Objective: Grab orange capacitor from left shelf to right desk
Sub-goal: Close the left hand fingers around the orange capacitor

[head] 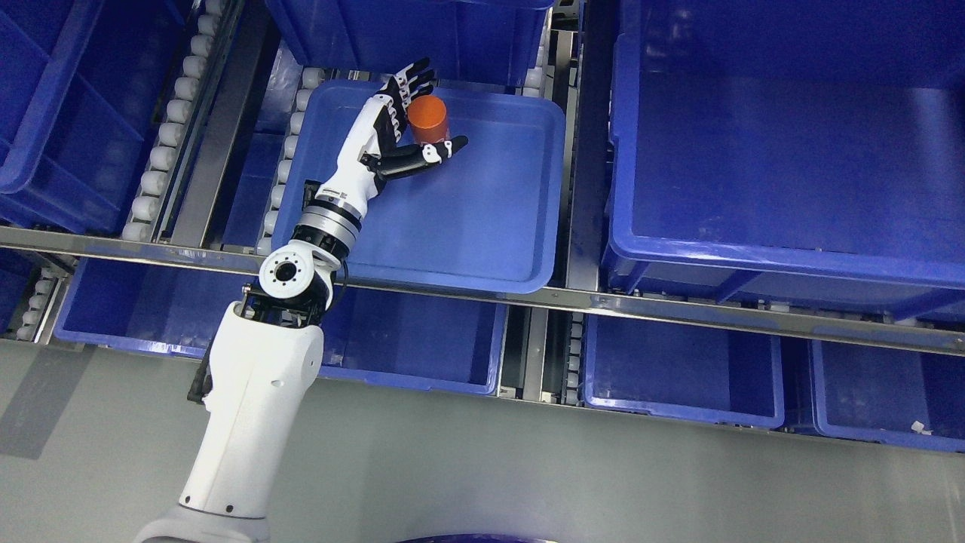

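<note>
Where robot hand cups, orange capacitor half-hidden

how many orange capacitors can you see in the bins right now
1. The orange capacitor stands in the shallow blue tray on the upper shelf level, near the middle of its far edge, between the left hand's fingers and thumb. The deeper bins' hidden corners could hold more.

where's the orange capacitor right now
In the head view, the orange capacitor stands upper left of centre, near the middle of the far edge of the shallow blue tray, between the left hand's fingers and thumb.
</note>
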{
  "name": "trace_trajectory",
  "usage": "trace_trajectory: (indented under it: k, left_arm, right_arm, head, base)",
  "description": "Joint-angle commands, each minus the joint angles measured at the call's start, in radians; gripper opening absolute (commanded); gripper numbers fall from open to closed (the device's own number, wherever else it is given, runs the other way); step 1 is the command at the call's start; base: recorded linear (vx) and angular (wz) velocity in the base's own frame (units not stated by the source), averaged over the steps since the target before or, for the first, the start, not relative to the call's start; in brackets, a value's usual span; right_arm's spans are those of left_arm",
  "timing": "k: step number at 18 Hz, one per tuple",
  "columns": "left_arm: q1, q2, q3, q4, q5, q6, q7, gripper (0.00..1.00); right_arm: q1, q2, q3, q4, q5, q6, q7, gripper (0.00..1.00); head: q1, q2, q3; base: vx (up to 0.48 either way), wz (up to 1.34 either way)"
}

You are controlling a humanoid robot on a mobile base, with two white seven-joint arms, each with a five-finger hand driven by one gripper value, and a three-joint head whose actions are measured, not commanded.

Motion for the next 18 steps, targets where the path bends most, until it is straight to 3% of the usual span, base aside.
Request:
trace_trajectory:
  k: [1,11,18]
  left_arm:
    - [-0.006,0.017,-0.009,0.057,-0.003,0.000,0.000,0.77]
    - [-0.006,0.017,0.013,0.081,0.000,-0.012,-0.033,0.54]
    - [-0.006,0.017,0.005,0.103,0.000,-0.018,-0.036,0.46]
  right_arm:
    - [0.003,-0.017,-0.017,-0.017,0.003,0.001,0.000,1.00]
    - [0.003,-0.017,-0.017,-0.017,0.003,0.001,0.000,1.00]
    - [0.003,-0.017,-0.017,-0.017,0.003,0.001,0.000,1.00]
  head:
    - [0.0000,0.000,0.000]
    - [0.0000,0.000,0.000]
    - [0.0000,0.000,0.000]
  base:
    - [0.000,0.00]
    - [0.000,0.00]
    - [0.000,0.00]
